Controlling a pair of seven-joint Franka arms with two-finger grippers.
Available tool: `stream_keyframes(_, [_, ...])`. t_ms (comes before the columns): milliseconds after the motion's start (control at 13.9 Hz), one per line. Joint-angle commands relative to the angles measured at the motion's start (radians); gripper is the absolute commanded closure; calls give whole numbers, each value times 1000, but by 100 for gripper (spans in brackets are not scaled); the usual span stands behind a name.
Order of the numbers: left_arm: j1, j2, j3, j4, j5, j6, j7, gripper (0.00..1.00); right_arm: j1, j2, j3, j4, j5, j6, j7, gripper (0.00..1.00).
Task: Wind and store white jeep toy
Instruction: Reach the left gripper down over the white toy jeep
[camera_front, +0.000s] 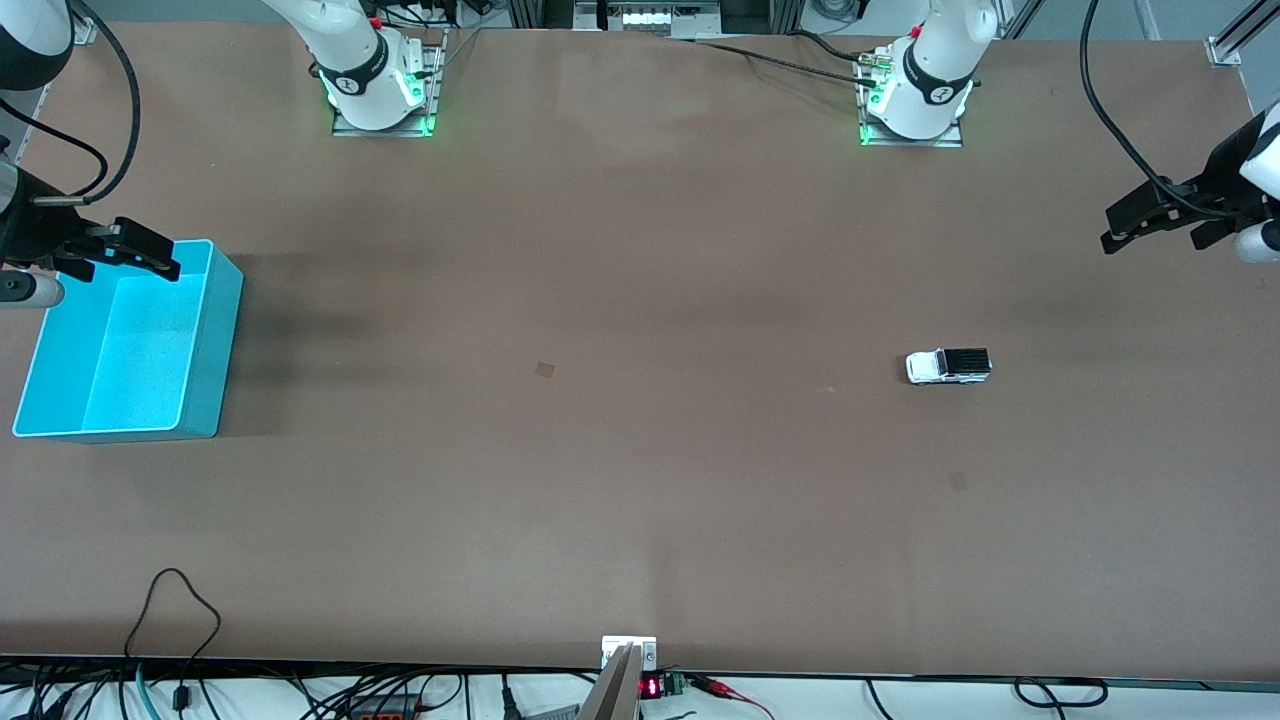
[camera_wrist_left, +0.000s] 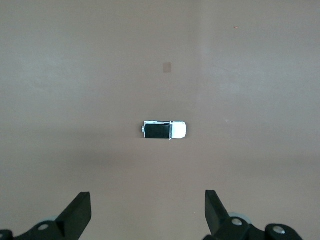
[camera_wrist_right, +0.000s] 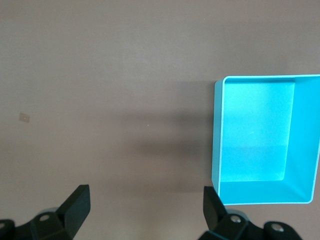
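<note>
The white jeep toy (camera_front: 948, 366) stands on the brown table toward the left arm's end, its black roof panel up. It also shows in the left wrist view (camera_wrist_left: 164, 130), alone on the table. My left gripper (camera_front: 1112, 228) hangs open and empty in the air over the table near the jeep; its jaws stand wide apart (camera_wrist_left: 148, 215). The blue bin (camera_front: 215, 340) is empty and sits at the right arm's end. My right gripper (camera_front: 165, 258) is open and empty over the table beside the bin. The bin also shows in the right wrist view (camera_wrist_right: 260, 192).
Two small tape marks lie on the table, one near the middle (camera_front: 545, 370) and one nearer the front camera than the jeep (camera_front: 958, 481). The arm bases (camera_front: 380, 85) (camera_front: 915, 100) stand along the table's edge. Cables (camera_front: 180, 620) lie at the front edge.
</note>
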Motion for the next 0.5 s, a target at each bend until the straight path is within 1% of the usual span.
stream_keyframes(0, [13, -28, -8, -21, -13, -5, 19, 0, -7, 2, 3, 12, 22, -11, 3, 0])
stream_keyframes(288, [10, -20, -8, -21, -13, -5, 19, 0, -7, 2, 3, 12, 22, -13, 5, 0])
stream_keyframes(432, [10, 7, -8, -15, -15, -5, 17, 0, -7, 2, 3, 12, 24, -13, 5, 0])
